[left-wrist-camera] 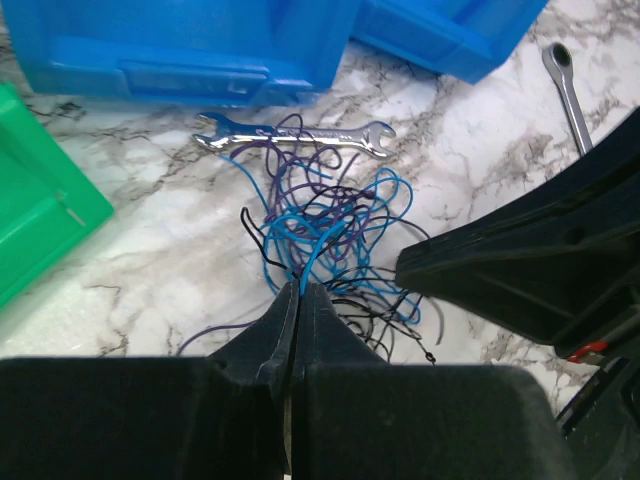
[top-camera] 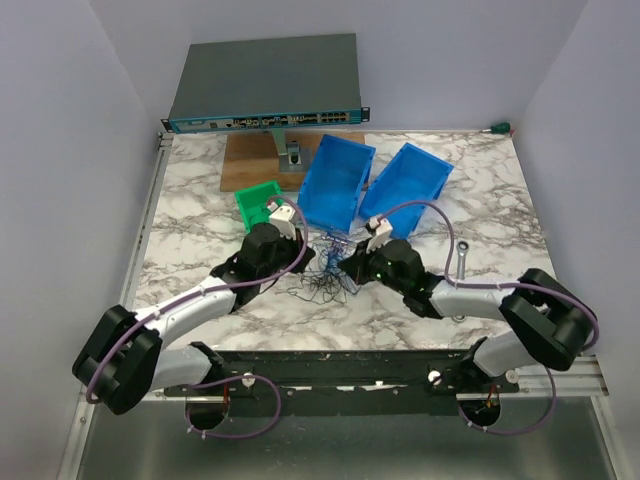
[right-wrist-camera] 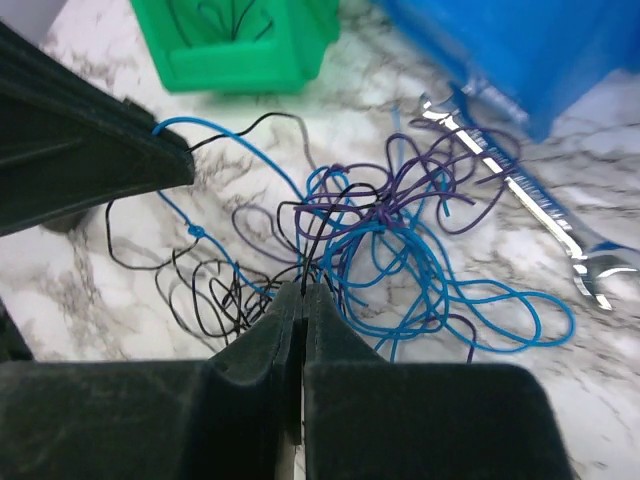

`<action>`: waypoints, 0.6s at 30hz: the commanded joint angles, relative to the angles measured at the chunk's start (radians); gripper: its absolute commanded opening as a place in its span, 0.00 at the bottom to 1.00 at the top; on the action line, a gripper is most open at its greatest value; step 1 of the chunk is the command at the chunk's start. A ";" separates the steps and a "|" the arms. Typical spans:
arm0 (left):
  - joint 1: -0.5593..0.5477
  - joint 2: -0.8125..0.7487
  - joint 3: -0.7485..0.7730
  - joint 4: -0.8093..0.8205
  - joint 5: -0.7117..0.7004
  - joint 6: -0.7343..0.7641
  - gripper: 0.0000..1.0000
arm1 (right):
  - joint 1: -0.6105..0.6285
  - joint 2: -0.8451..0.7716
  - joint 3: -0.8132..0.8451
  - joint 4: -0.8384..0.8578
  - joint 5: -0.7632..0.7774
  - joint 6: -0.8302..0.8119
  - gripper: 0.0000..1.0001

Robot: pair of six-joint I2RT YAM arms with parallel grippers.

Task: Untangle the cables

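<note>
Green bin (left-wrist-camera: 40, 210): beyond the left gripper's tips and off to its left; thin dark strands seem to lie inside, so it is probably where freed wires go.
Left gripper (left-wrist-camera: 293, 300): jaws pressed together, with a blue strand running into the tip. The right wrist view shows blue and black wires leaving that tip, so it is judged to be pinching them as an anchor.
Cables (left-wrist-camera: 320, 225): a loose scribble of blue, purple and black wire on the marble table (left-wrist-camera: 150, 270), directly ahead of both grippers and between them.
Open-end wrench (left-wrist-camera: 300, 137): past the tangle from the left gripper, with a few strands looped over its shaft. It could snag them during a pull.
Right gripper (right-wrist-camera: 303, 298): jaws closed on strands at the near edge of the tangle, facing the left gripper. This placement suits drawing the two grips apart.
Blue bins (left-wrist-camera: 180, 50): beyond the wrench, well clear of both tips.
</note>
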 commanded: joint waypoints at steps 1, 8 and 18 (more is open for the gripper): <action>-0.006 -0.085 -0.032 -0.023 -0.183 -0.020 0.00 | 0.007 -0.104 -0.047 -0.021 0.272 0.009 0.01; -0.004 -0.152 -0.064 -0.046 -0.337 -0.054 0.00 | 0.008 -0.250 -0.121 -0.063 0.615 0.099 0.01; -0.004 -0.270 -0.120 -0.058 -0.503 -0.099 0.00 | 0.008 -0.469 -0.217 -0.149 0.956 0.266 0.01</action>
